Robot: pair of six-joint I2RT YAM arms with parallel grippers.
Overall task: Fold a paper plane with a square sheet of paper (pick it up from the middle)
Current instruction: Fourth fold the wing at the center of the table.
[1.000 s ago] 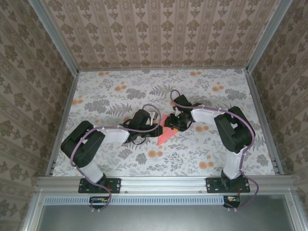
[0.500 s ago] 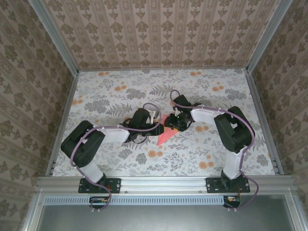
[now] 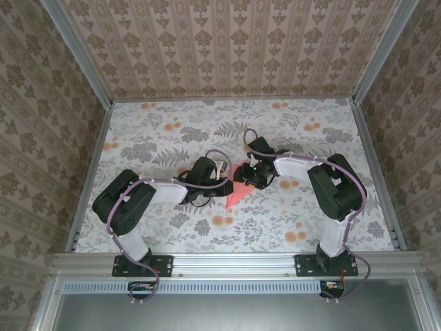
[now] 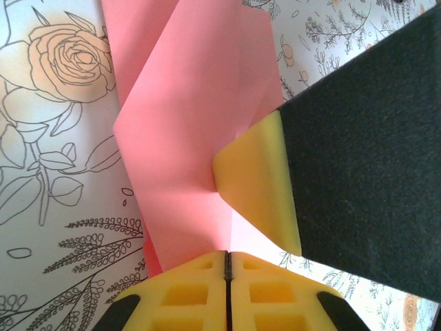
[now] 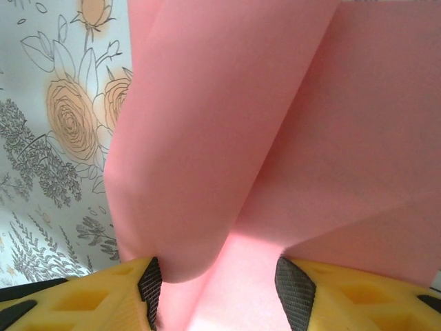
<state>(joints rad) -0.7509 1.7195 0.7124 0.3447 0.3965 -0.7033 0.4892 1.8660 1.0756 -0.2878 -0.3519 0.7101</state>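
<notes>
- Salmon-pink paper sheet (image 3: 236, 191), part-folded into a narrow pointed wedge, lying mid-worktop between the two arm tips.
- Thin and matt; sharp straight creases on the flat layers (image 4: 186, 124), a soft rounded ridge where one layer stands proud (image 5: 207, 138).
- Nipped at its near fold, by the look of it, by the left gripper (image 4: 227, 256): yellow ribbed fingers (image 4: 186, 296) pressed together with no gap between them.
- Straddled by the right gripper (image 5: 217, 276): fingers (image 5: 96, 293) well apart, the raised ridge between them and close against one pad, nothing clamped.
- From the left wrist, one right fingertip (image 4: 258, 186), yellow foam on a black body, resting on the flap's edge.
- Likely step: flattening a flap into a crease.
- Best done with the left pinch as a fixed anchor, the right pad pressing straight down and running along the fold line outward from the pinned end.
- To avoid: sideways drag, likely to buckle or skew such light paper.
- Worktop (image 3: 172, 138): smooth printed floral cover, probably slippery, so little help holding the sheet in place.
</notes>
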